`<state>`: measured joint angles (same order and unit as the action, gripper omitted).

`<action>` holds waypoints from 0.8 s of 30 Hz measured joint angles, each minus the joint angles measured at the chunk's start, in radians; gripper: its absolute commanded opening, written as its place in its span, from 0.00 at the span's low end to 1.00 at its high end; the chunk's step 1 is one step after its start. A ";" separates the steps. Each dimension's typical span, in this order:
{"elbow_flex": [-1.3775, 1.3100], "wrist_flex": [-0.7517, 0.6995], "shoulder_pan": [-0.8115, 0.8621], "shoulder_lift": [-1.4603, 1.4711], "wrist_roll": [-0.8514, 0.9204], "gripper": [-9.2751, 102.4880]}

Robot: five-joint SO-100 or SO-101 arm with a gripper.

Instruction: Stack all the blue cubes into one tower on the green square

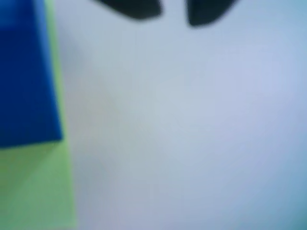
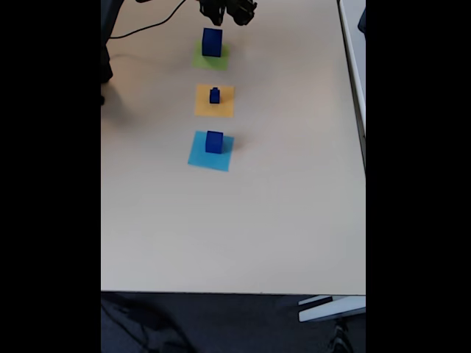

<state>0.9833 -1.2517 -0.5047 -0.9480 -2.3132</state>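
Observation:
The largest blue cube (image 2: 212,42) stands on the green square (image 2: 210,63) at the far end of the table. In the wrist view that blue cube (image 1: 26,72) is blurred at the left edge, with the green square (image 1: 33,187) under it. A tiny blue cube (image 2: 215,95) sits on the orange square (image 2: 224,107). A mid-sized blue cube (image 2: 214,141) sits on the light-blue square (image 2: 200,157). My gripper (image 2: 227,12) hovers just behind and to the right of the big cube. In the wrist view the gripper (image 1: 173,12) is open, holding nothing.
A black cable (image 2: 147,28) runs across the far left corner beside a dark base (image 2: 107,51). The table's right edge (image 2: 356,110) borders a second surface. The near half of the tabletop (image 2: 235,235) is bare beige.

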 measured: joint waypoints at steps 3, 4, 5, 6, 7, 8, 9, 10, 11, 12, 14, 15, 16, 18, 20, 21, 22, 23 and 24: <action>0.052 0.028 0.006 -0.011 0.015 0.08; 0.060 0.034 0.009 -0.012 0.015 0.08; 0.067 0.035 0.014 -0.015 0.018 0.08; 0.071 0.035 0.017 -0.015 0.025 0.08; 0.074 0.038 0.018 -0.017 0.028 0.08; 0.074 0.040 0.020 -0.020 0.031 0.08; 0.074 0.040 0.021 -0.021 0.037 0.08; 0.074 0.040 0.021 -0.028 0.044 0.08; 0.074 0.040 0.021 -0.031 0.048 0.08; 0.074 0.040 0.021 -0.032 0.051 0.08; 0.067 0.040 0.025 -0.032 0.080 0.08; 0.057 0.040 0.026 -0.032 0.087 0.08; 0.040 0.040 0.029 -0.032 0.106 0.08; -0.006 0.040 0.034 -0.032 0.140 0.08; -0.052 0.040 0.034 -0.032 0.186 0.08; -0.074 0.040 0.035 -0.032 0.215 0.08; -0.100 0.040 0.041 -0.032 0.249 0.08; -0.127 0.040 0.048 -0.032 0.284 0.08; -0.149 0.040 0.057 -0.034 0.319 0.08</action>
<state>0.8345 -1.2118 -0.4479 -0.9817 -1.9942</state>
